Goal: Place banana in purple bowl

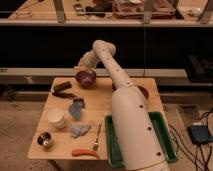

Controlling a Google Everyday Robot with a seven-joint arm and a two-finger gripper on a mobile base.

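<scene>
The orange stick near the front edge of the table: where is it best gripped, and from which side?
Grip the orange stick at its middle, coming from above and closing across its narrow width: it lies flat, with its long axis along the front edge of the table. The fork lies close behind it. The gripper is far off, by the purple bowl.

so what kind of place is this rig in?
Looks like a lab or test kitchen, not a home: a small wooden table set with props, a purple bowl, a green tray, long counters behind. The gripper is over the bowl's far rim.
</scene>
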